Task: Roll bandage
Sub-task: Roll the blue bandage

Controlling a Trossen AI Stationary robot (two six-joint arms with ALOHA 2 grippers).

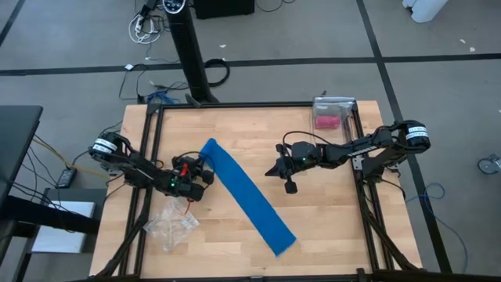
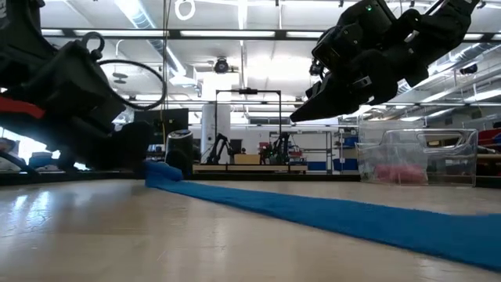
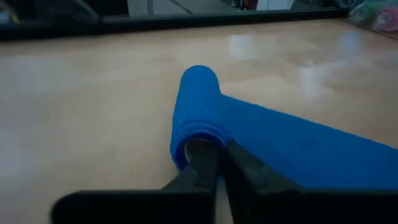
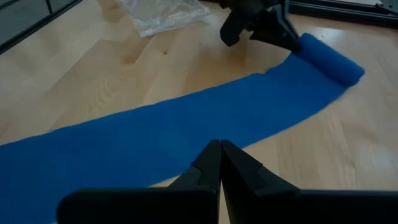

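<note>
— So, where does the rolling stand?

— Only begun, I'd judge. The long bright blue fabric bandage [image 1: 246,196] lies flat on the pale wooden desk [image 1: 344,227], running slantwise from near the left-middle down toward the front edge. Its far end is curled into a small roll, and the left tool [image 3: 214,163] has its dark fingers pinched together at the open end of that roll, gripping the fabric there.

— And the other arm?

— The right tool [image 1: 290,186] hangs above the desk just right of the strip, fingers closed on nothing.

— What does the next move call for?

— Probably turning the pinched core so the strip winds on evenly, with the flat length kept straight; nearly all of it is still unrolled.

— Any containers?

— A clear plastic box [image 1: 335,112] at the desk's rear right corner, with a pink roll [image 1: 326,121] inside. A crumpled clear plastic bag [image 1: 171,223] lies near the front left; whether it holds anything I cannot tell.
</note>
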